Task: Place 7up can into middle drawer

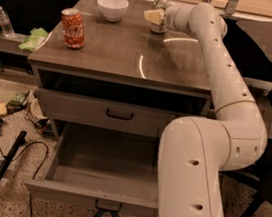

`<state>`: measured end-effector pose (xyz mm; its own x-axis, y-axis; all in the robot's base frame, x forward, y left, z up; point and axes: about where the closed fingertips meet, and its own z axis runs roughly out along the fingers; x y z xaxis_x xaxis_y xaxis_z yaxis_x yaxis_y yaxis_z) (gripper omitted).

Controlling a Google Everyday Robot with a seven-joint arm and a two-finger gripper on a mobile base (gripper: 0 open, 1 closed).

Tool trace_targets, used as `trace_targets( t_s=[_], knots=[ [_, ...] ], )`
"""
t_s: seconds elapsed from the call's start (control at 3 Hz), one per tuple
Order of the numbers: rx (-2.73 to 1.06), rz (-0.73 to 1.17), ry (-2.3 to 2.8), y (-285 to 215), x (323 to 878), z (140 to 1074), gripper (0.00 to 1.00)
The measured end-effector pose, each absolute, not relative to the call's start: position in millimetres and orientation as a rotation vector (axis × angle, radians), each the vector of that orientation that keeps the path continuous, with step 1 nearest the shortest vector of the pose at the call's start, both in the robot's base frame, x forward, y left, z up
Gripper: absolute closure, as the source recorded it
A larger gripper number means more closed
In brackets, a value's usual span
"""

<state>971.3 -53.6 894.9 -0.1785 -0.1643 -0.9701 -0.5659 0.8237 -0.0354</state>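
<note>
The 7up can [157, 26], small and silver with a shiny top, stands at the back of the cabinet top, mostly hidden behind my gripper. My gripper [154, 16] reaches over the far edge of the top and sits right at the can, its pale yellow finger [152, 16] in front of it. The middle drawer [102, 166], the lowest one, wide and grey-brown, is pulled fully open and holds nothing I can see. My white arm [219, 92] bends over the cabinet's right side.
A red-orange cola can [73, 28] stands front left on the top. A white bowl [112, 7] sits at the back. The shallower drawer [117, 114] above is shut. Litter, a black cable and a stick [1, 170] lie on the floor at left.
</note>
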Motion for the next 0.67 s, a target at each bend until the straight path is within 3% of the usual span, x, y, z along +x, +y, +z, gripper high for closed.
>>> trace_targets(
  t_s=[0.33, 0.67],
  knots=[
    [-0.618, 0.414, 1.661, -40.6, 976.6, 895.9, 0.62],
    [-0.689, 0.409, 1.647, -58.6, 959.1, 908.0, 0.85]
  ],
)
